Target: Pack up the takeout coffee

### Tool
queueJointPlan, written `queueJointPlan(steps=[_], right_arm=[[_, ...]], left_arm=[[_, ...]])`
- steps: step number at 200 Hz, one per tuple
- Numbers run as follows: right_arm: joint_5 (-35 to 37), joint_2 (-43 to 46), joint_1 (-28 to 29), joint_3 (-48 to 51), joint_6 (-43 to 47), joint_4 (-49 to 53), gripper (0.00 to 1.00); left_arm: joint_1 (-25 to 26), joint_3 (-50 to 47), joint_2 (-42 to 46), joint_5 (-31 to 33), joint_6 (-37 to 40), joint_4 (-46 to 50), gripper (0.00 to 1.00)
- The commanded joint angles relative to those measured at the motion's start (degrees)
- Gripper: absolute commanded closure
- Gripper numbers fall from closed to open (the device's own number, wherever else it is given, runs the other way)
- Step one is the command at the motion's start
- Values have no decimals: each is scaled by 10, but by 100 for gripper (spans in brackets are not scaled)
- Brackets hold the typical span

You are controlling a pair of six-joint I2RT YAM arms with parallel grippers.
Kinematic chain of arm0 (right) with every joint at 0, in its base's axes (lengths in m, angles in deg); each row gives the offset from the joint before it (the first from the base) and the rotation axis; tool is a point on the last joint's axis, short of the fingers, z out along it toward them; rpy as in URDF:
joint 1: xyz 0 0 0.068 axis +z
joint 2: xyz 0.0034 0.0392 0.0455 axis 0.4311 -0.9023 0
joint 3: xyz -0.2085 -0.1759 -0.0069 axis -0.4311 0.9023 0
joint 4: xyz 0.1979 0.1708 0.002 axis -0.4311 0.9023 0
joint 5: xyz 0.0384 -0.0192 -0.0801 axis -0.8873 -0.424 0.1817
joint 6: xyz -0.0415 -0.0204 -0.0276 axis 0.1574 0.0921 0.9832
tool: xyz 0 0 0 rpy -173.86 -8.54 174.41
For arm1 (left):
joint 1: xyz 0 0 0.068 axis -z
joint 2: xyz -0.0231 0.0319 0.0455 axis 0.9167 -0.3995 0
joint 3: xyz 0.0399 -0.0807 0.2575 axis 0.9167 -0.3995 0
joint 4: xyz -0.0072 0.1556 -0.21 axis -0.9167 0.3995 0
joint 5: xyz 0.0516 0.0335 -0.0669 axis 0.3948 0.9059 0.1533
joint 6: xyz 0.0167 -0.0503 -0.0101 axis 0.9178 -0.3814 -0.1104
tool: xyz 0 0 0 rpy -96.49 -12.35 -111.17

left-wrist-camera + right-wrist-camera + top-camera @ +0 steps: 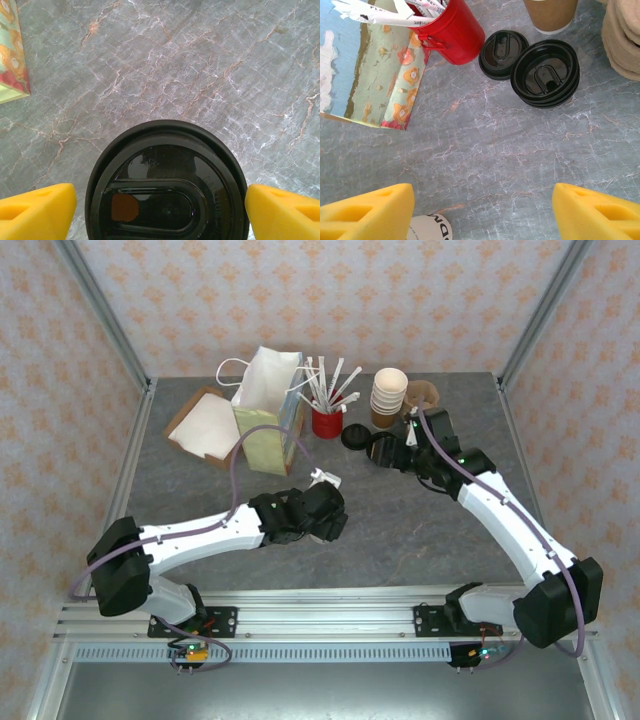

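The takeout coffee (167,165) shows from above in the left wrist view as a round black lid with a sip slot. My left gripper (160,210) is open and straddles it: the right finger (285,212) meets the lid's rim, and the left finger (35,210) stands a sliver off. In the top view the left gripper (322,512) sits at mid-table and covers the cup. My right gripper (385,452) is open over bare table, its yellow fingers (367,212) wide apart, short of the loose lids.
A floral paper bag (270,430) stands behind the left gripper, and its corner (12,55) shows in the left wrist view. A red straw cup (452,32), a single black lid (502,47), stacked lids (545,72), a brown cup (551,15) and stacked cream cups (388,395) crowd the back. An open box (205,425) lies far left.
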Motion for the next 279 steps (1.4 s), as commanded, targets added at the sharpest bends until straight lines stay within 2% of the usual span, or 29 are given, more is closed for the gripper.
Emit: queueJointPlan(steps=[1, 33, 57, 94, 131, 158, 193, 279], right_arm=[[18, 5, 8, -22, 20, 22, 26], [9, 23, 26, -15, 57, 24, 25], [-12, 28, 67, -6, 108, 29, 24], [-18, 14, 161, 0, 186, 31, 22], [27, -59, 254, -40, 261, 63, 15], [54, -113, 280, -68, 291, 85, 12], [52, -161, 297, -101, 313, 106, 10], [4, -190, 298, -117, 326, 124, 8]], left_arm=[[-1, 10, 23, 12, -7, 21, 11], [-23, 24, 69, -9, -7, 34, 11], [-90, 21, 126, -59, -21, 49, 13], [-200, 28, 176, -107, -36, 119, 14], [-267, 27, 230, -120, -47, 143, 14], [-290, 30, 252, -109, -46, 154, 14], [-302, 33, 256, -109, -40, 159, 14], [-312, 31, 252, -110, -30, 157, 14]])
